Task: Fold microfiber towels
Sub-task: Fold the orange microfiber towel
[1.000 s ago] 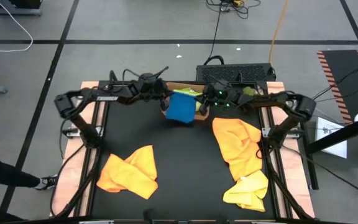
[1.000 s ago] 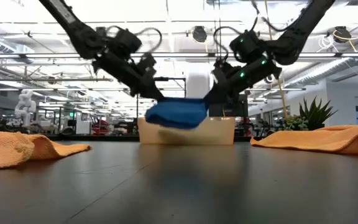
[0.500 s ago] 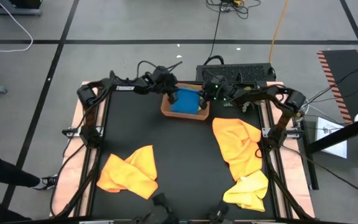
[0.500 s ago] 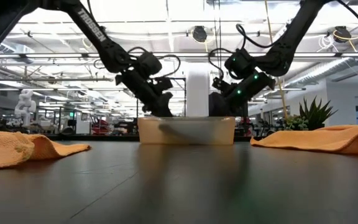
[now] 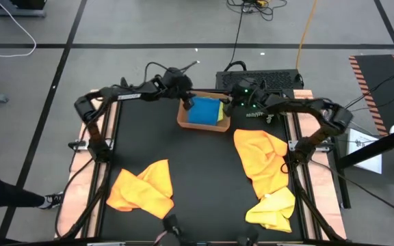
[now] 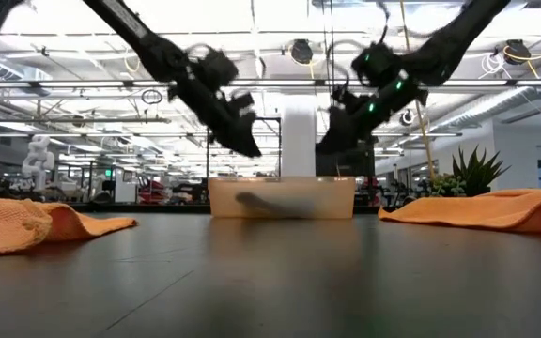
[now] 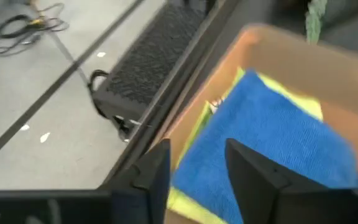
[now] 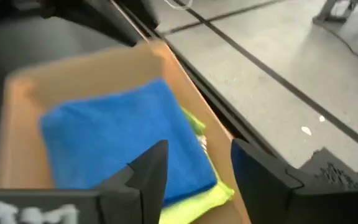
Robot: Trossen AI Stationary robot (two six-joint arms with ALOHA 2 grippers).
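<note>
Table (image 5: 204, 171): black top with wooden side rails, grey floor with dark lines all round, cables trailing out beyond the far edge.
Room: big bright hall past the tray in the low view, ceiling lights, a spiky plant (image 6: 477, 171) off to one side.
Tray (image 5: 182, 119): shallow brown thing at the far middle of the table, landmark for everything below.
Blue towel (image 5: 205, 111): folded, lying flat inside the tray on top of a lime green towel (image 8: 194, 199), green peeking out along the edges.
Left gripper (image 5: 185, 100): hanging over the tray's left far corner, fingers spread apart with nothing between them, blue towel just under and past the tips in the wrist view.
Right gripper (image 5: 229, 104): over the tray's right far edge, fingers also spread and empty, clear of the towel.
Orange towel (image 5: 143, 188): crumpled, near-left of the tray, well apart from it.
Second orange towel (image 5: 262, 158): draped right of the tray, just past its corner.
Yellow towel (image 5: 272, 207): bunched up nearer still, touching that second orange one.
Hard to make out: both arms smeared in the low view, tray contents only a dark blur through its wall, so towels unreadable from there.
</note>
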